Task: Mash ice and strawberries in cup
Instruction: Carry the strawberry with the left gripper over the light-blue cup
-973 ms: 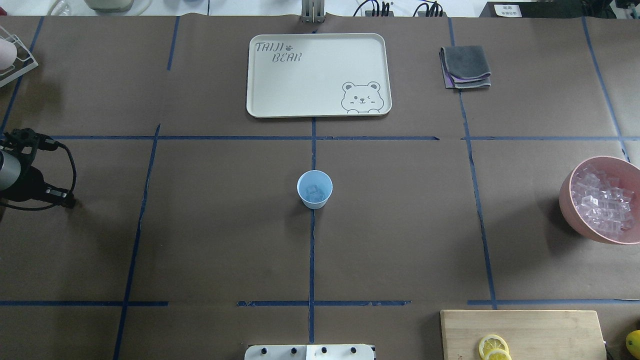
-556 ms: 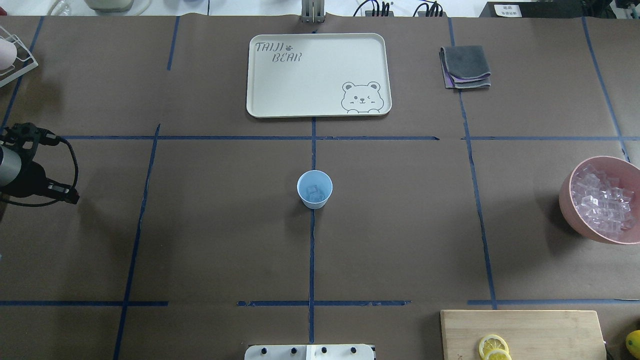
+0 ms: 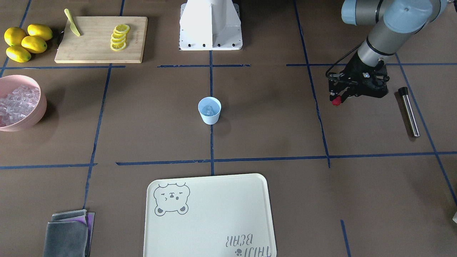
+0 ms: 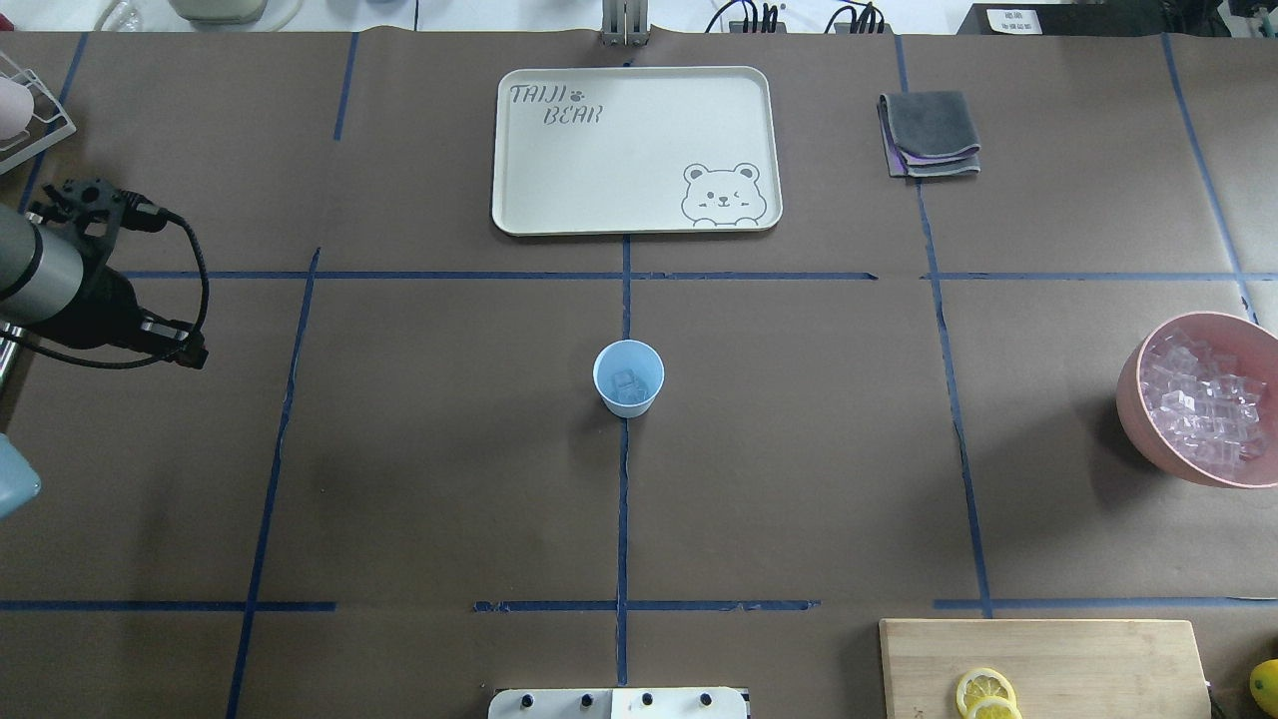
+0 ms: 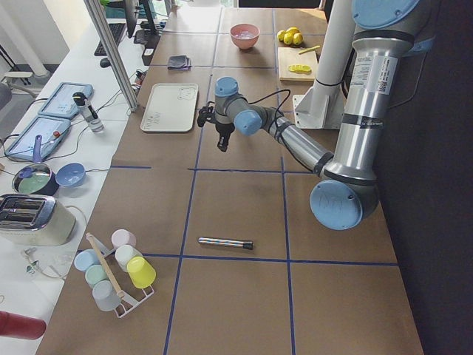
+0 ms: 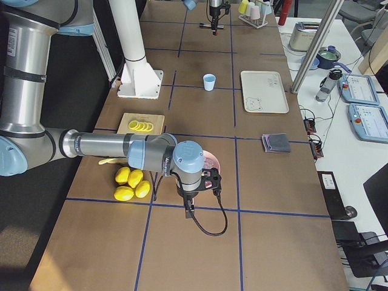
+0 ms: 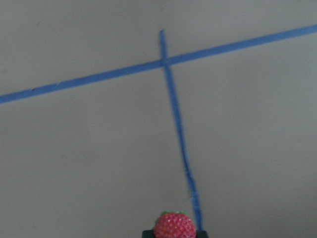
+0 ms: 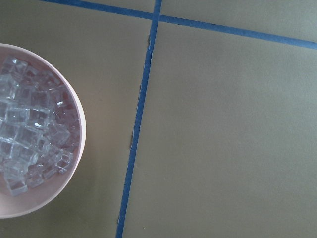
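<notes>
Both arms look the same: silver-grey tubes with light blue joint caps, left arm [image 3: 379, 38] and right arm [image 6: 103, 145] alike. The left end effector [image 3: 338, 100] is chunky and black, with a thin black cable [image 4: 205, 290] looping off the wrist. White pedestal [image 3: 210, 21], dark screws [image 3: 204, 45] along its foot — plus a printed sticker [image 5: 367, 74] on the left arm's thick tube.

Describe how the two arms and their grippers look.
Both are round silver-grey tubes with light blue joint caps. The left arm bears a white label on its upright section; the left gripper is black, with a black cable looping beside the wrist. The right arm matches it; the right gripper is black too, its cable hanging in a loop.
</notes>
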### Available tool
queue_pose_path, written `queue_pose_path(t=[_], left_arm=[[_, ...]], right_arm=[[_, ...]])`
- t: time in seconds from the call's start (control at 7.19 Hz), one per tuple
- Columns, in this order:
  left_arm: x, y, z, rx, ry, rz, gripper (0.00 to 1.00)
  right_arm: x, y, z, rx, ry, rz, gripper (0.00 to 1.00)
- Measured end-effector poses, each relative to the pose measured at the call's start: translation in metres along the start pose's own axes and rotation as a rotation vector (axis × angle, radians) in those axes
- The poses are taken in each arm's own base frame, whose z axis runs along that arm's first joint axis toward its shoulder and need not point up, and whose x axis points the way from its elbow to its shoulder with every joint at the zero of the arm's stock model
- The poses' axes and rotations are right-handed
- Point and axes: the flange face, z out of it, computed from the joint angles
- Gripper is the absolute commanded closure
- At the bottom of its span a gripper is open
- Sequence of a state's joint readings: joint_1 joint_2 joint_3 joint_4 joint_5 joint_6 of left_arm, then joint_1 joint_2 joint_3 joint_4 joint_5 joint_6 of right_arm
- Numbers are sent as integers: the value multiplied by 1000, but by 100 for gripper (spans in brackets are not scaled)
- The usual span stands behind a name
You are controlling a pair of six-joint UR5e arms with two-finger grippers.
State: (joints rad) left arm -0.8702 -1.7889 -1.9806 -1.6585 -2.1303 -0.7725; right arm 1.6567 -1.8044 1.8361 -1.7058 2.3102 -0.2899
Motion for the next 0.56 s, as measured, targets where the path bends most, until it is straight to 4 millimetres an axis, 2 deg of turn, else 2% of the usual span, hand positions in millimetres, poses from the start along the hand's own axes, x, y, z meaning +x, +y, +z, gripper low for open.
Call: queue_pose_path(t=[0.28,0.56], left_arm=[[96,-19,-14,-54,-24,-67,100],[192,-3,-6,-61,-40,-168,100]], right_arm=[[0,0,0,0,0,1,0],[0,0,0,0,-1,1,0]])
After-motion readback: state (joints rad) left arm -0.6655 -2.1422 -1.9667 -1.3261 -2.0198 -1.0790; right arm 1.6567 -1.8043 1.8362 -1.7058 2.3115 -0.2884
